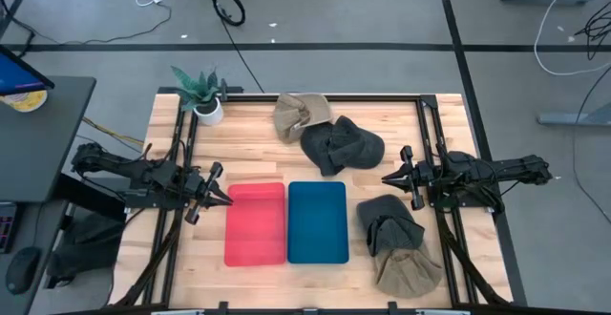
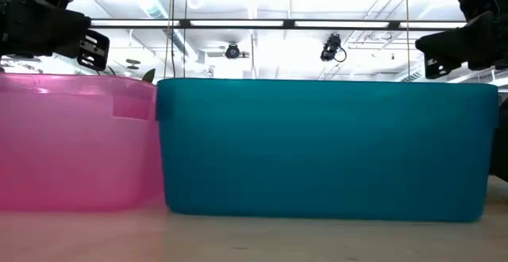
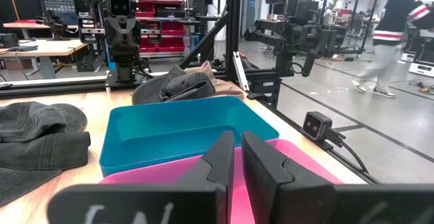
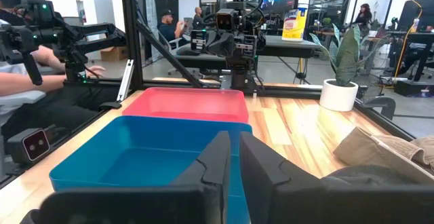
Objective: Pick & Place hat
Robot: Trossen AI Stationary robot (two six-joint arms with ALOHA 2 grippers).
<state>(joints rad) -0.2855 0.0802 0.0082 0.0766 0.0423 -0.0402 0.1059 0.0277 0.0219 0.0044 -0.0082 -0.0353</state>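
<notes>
Both arms are idling at their home poses, nothing in hand. The left gripper (image 1: 225, 199) is sitting at 9 o'clock of the table, tips pressed together and aiming at the pink bin (image 1: 256, 223); the right gripper (image 1: 387, 178) is mirroring it at 3 o'clock, fingers also pressed together, pointing toward the teal bin (image 1: 318, 221). The bins are touching side by side at table centre, both looking empty, so they are probably serving as drop targets within reach of either arm. The hats are waiting outside them: a tan hat (image 1: 302, 115) and a dark hat (image 1: 342, 146) at 12 o'clock, a second dark hat (image 1: 389, 226) lying over another tan hat (image 1: 409, 271) at 5 o'clock, near the right arm. A potted plant (image 1: 202, 93) is standing at 11 o'clock, out of the way.
</notes>
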